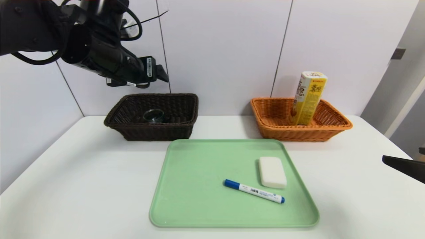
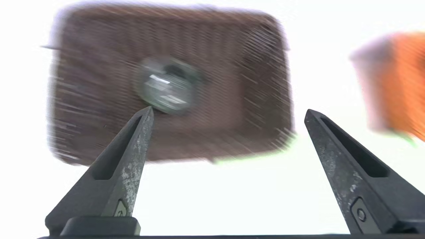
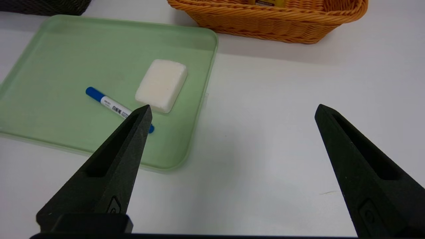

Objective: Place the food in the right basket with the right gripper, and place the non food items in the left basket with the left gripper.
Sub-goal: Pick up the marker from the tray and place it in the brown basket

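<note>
cup [image 2: 166, 84] under spread left claw [image 2: 229, 113], hidden elsewhere

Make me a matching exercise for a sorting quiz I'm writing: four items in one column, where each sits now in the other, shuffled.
Items:
1. glass cup
2. yellow snack box
3. blue-capped marker
4. left gripper

Places:
A. orange basket
B. green tray
C. raised above the dark basket, open and empty
D. dark brown basket

Pairs: 1-D, 2-A, 3-B, 4-C
</note>
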`<action>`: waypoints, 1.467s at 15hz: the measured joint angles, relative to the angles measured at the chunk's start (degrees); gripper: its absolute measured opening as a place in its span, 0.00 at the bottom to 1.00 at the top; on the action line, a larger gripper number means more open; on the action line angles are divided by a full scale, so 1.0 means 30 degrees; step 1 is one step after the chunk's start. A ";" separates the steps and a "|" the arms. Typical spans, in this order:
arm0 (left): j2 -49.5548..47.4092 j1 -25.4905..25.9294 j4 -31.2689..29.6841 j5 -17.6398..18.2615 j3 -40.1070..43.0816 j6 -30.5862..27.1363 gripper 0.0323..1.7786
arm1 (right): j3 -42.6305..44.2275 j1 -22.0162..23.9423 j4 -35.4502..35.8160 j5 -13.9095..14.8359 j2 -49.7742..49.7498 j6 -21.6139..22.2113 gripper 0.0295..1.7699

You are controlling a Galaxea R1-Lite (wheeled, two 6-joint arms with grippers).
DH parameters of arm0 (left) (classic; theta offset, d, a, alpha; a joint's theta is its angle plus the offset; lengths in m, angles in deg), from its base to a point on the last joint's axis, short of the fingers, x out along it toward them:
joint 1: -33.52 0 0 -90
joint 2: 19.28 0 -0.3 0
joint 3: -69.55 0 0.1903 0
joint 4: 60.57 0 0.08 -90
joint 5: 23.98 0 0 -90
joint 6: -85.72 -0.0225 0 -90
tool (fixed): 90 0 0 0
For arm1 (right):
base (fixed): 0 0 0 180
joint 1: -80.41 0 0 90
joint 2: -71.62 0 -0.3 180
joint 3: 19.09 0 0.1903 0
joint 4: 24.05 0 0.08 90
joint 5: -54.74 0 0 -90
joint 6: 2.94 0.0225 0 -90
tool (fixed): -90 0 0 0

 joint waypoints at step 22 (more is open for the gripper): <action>0.2629 -0.6498 -0.5238 1.3605 0.7387 -1.4076 0.95 | -0.0321 0.0386 -0.0110 0.0118 -0.0796 0.0020 0.96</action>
